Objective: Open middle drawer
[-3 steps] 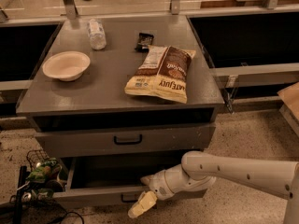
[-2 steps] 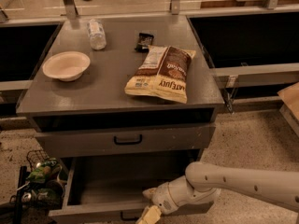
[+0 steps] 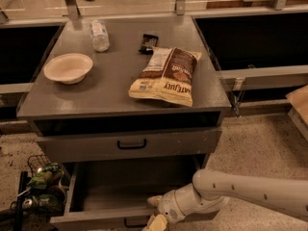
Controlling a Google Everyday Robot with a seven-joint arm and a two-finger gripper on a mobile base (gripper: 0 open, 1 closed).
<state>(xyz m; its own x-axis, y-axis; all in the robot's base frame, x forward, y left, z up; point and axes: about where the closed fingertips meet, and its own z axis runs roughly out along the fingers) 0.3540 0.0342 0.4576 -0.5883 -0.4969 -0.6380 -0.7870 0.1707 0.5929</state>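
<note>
The middle drawer is the lower grey drawer of the cabinet, pulled well out, so its bare inside shows. Part of its small black handle is visible at the bottom edge of the view. My gripper sits at the drawer's front panel just right of that handle, open, with one cream finger above the panel and the other below it. My white arm reaches in from the right. The drawer above is shut.
On the cabinet top lie a chip bag, a pale bowl, a small plastic bottle and a dark snack bar. A wire basket with green items stands on the floor at left. Dark counters flank the cabinet.
The middle drawer has slid further out toward the camera. My gripper has moved down and toward the camera with its front panel.
</note>
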